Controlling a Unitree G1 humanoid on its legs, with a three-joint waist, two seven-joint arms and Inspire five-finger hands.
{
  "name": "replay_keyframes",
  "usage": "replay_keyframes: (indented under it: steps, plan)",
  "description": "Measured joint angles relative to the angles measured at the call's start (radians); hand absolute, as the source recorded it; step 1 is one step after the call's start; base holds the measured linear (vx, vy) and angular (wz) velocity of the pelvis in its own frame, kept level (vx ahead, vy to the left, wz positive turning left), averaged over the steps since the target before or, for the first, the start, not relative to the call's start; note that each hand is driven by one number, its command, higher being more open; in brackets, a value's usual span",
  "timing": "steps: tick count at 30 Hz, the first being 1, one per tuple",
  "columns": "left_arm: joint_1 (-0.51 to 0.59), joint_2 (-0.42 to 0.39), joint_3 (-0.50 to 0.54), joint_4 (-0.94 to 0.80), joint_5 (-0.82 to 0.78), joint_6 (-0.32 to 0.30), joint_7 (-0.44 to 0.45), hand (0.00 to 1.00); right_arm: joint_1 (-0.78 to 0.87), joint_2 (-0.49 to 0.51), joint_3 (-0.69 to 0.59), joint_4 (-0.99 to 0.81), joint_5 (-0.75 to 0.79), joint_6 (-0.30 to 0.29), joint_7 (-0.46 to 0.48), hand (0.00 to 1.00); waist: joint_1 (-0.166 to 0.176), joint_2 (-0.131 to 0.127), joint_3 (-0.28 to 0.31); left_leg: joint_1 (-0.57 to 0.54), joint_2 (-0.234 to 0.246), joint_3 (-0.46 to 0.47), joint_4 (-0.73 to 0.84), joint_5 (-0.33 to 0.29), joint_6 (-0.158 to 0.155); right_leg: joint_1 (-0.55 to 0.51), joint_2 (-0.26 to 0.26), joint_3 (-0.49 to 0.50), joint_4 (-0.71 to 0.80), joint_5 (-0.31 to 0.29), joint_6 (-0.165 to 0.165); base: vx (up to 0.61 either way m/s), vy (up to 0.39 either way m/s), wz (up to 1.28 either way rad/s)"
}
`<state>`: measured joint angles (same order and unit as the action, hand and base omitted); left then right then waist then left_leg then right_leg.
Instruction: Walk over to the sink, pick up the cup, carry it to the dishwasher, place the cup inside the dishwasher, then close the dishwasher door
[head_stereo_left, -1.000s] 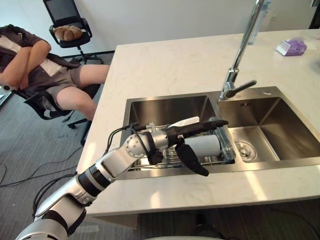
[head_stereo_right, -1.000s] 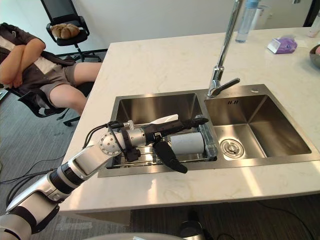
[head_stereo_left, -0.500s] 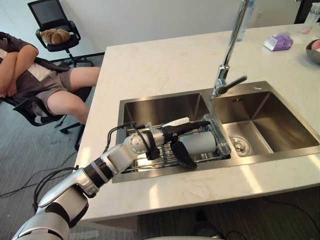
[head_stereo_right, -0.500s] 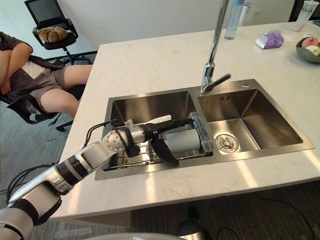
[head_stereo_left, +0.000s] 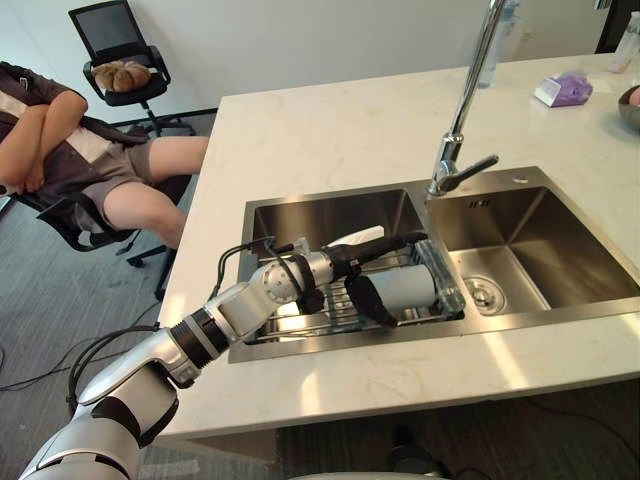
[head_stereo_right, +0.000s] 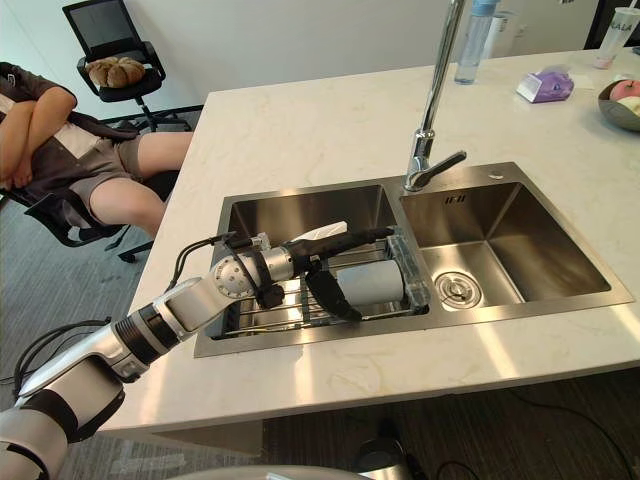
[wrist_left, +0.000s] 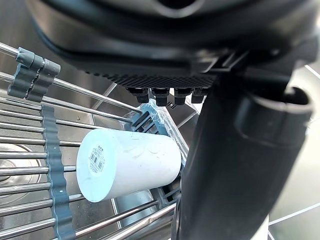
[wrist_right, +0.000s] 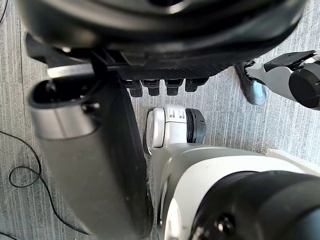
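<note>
The right hand (wrist_right: 95, 160) hangs slack above the floor (wrist_right: 20, 125). The left hand (head_stereo_left: 345, 268) reaches over the sink's (head_stereo_left: 330, 208) left basin, fingers straight above the cup (head_stereo_left: 405, 287), thumb down before it, gripping nothing. The cup lies sideways on a wire rack (head_stereo_left: 290, 322). Beyond, the tap (head_stereo_left: 446, 170) rises.

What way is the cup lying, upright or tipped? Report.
Tipped: the cup lies on its side across the wire rack in the left basin.

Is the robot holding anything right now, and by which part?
Nothing is held. The left robot hand is open over the cup lying on the sink rack, fingers straight above it, thumb beside it. The right robot hand is empty too.
</note>
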<state>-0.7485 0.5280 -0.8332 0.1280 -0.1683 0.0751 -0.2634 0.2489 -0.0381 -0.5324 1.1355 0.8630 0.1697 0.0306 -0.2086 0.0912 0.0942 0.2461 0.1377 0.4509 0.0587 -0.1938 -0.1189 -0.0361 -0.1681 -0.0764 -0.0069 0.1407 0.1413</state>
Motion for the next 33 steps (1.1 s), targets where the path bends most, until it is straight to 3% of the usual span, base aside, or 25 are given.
replay_keyframes:
  steps: [11,16,33]
  plan:
    - [-0.032,-0.052,-0.003,0.043,-0.042,0.026,0.019,1.0,0.043,0.016,0.016,-0.029,0.008,-0.005,0.003,1.0,-0.001,-0.01,-0.006,0.014,-0.002,0.006,-0.013,0.0,0.0,-0.008,0.0,0.005,0.029,-0.019,0.005,0.0,-0.005,-0.01]
    - [-0.033,-0.077,-0.005,0.087,-0.042,0.032,0.024,1.0,0.063,0.023,0.048,-0.054,0.008,-0.006,0.002,1.0,-0.001,-0.03,-0.019,0.021,-0.007,0.023,-0.016,0.001,0.0,-0.022,-0.001,0.019,0.049,-0.024,0.005,-0.02,-0.022,-0.07]
    - [-0.035,-0.141,-0.005,0.2,0.039,0.04,0.023,1.0,0.102,0.013,0.131,-0.098,0.018,-0.013,0.001,1.0,-0.001,-0.039,-0.032,0.027,-0.016,0.03,-0.026,0.007,0.001,-0.054,-0.011,0.025,0.115,-0.053,0.008,0.0,-0.003,0.0]
